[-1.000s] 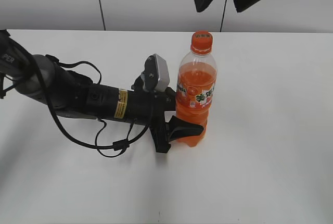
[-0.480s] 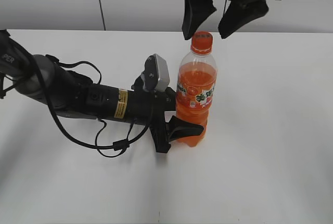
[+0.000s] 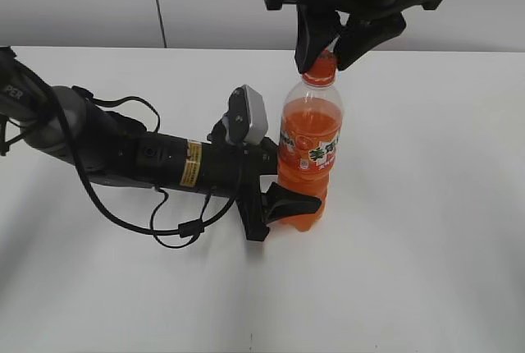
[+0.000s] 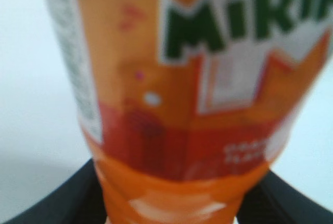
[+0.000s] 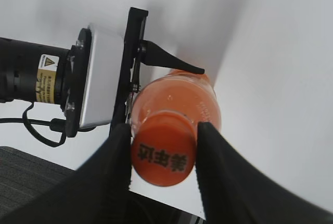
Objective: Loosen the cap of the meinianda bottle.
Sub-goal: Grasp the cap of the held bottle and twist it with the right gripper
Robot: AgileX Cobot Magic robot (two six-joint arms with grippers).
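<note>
The meinianda bottle (image 3: 309, 152) stands upright on the white table, full of orange drink. My left gripper (image 3: 297, 201) is shut on its lower body from the left; the label fills the left wrist view (image 4: 182, 78), with black fingers on both sides (image 4: 171, 206). My right gripper (image 3: 324, 67) comes down from above, and its two black fingers press on either side of the orange cap (image 3: 324, 63). In the right wrist view the cap (image 5: 163, 154) sits between the fingers (image 5: 163, 148), touching both, with the bottle's shoulder (image 5: 182, 99) below it.
The left arm (image 3: 156, 160) lies low across the table (image 3: 426, 205) to the left of the bottle, with a loose black cable loop (image 3: 176, 226) in front of it. A grey wall stands behind the table.
My right gripper has come down from above the bottle and its fingers have closed in around the cap. The left arm and the bottle have not moved.
</note>
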